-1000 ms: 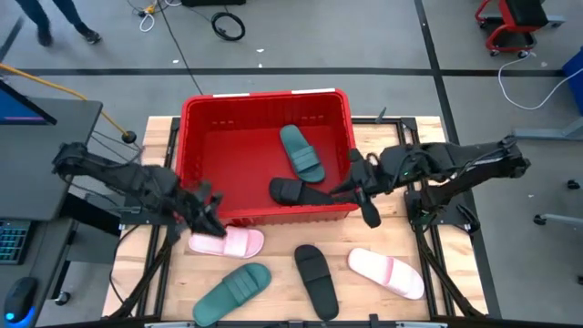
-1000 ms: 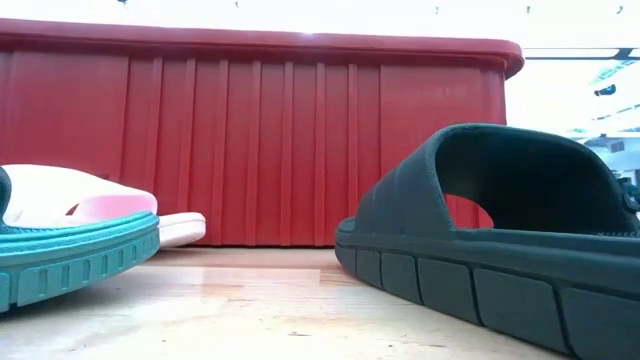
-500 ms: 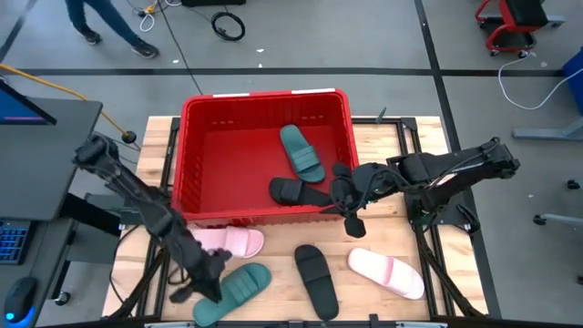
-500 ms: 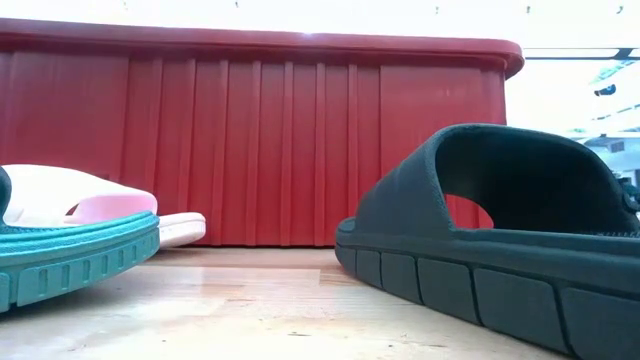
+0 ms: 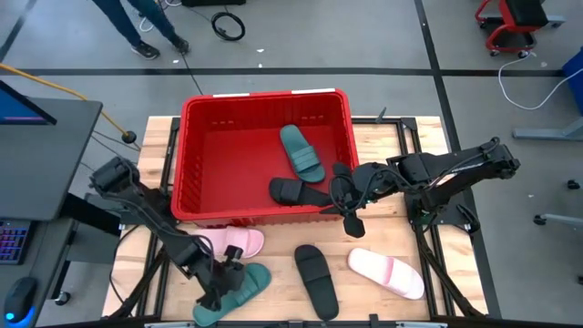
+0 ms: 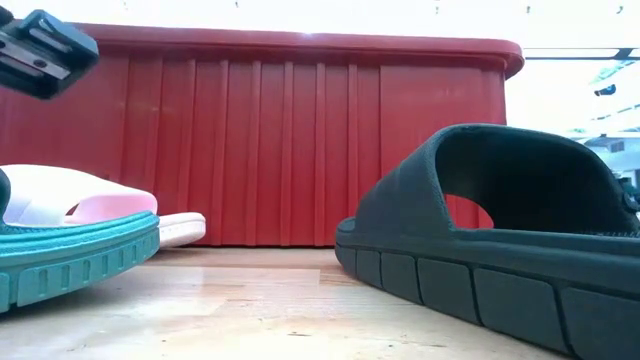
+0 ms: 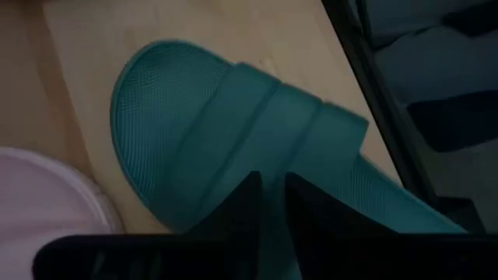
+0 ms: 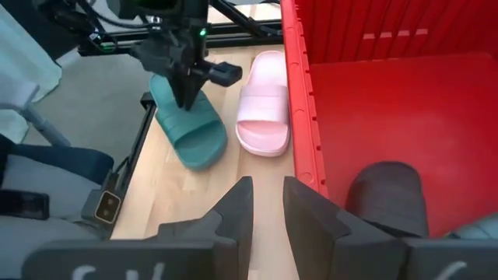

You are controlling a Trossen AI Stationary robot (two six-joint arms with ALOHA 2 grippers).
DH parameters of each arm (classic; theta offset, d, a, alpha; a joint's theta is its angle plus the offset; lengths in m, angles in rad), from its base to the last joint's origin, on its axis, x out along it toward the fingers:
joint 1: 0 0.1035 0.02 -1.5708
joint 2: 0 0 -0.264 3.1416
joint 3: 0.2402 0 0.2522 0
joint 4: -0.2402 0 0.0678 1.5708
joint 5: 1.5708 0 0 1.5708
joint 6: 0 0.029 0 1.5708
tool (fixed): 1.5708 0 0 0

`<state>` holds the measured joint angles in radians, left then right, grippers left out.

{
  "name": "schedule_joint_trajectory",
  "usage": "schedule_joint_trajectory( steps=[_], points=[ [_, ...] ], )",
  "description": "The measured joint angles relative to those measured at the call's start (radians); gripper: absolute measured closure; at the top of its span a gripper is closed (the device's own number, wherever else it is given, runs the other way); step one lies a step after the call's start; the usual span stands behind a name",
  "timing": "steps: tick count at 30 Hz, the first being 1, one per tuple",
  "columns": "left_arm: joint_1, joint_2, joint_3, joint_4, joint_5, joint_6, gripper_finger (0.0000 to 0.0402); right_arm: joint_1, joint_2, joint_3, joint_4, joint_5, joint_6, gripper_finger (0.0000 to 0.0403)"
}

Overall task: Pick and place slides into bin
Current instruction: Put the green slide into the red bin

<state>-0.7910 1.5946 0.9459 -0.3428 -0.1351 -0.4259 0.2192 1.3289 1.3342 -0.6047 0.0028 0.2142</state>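
Reaching for: we judge the next pick to be the green slide (image 5: 233, 291) on the table (image 5: 401, 205), near its front edge on the left.
Left gripper: the left gripper (image 5: 225, 279) hangs right over that slide's strap; in the left wrist view its fingers (image 7: 247, 204) stand only a narrow gap apart and hold nothing.
Direction: from the fingertips the slide lies straight below, so we see the move as a drop, not a reach sideways.
Long axis: the green slide runs slantwise across the table, one end toward the front left corner, the other beside the pink slide (image 5: 229, 242).
Neighbour: we see the pink slide just beside it, between it and the bin (image 5: 196, 137).
Right gripper: the right gripper (image 5: 349, 214) hovers at the bin's front right corner, fingers a small gap apart, nothing held.
Nearer arm: left, clearly.
Elsewhere: we count a green slide (image 5: 301, 153) and a black slide (image 5: 293, 191) in the bin; a black slide (image 5: 315, 279) and a pink slide (image 5: 386, 272) wait on the table.
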Motion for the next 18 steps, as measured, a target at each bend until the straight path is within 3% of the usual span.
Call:
schedule_joint_trajectory(
  steps=[11, 15, 18],
  points=[
    [-0.029, 0.056, 0.169, -0.230, 0.010, 0.027, 0.0260, 0.000, 0.000, 0.000, 0.000, 0.000, -0.031, 0.0323],
    [-0.062, 0.056, 0.219, -0.251, 0.004, 0.019, 0.0249, 0.000, 0.000, 0.000, 0.000, 0.000, -0.031, 0.0323],
    [-0.088, 0.056, 0.221, -0.256, -0.059, 0.019, 0.0250, 0.000, 0.001, 0.000, 0.000, 0.000, -0.032, 0.0323]
  ],
)
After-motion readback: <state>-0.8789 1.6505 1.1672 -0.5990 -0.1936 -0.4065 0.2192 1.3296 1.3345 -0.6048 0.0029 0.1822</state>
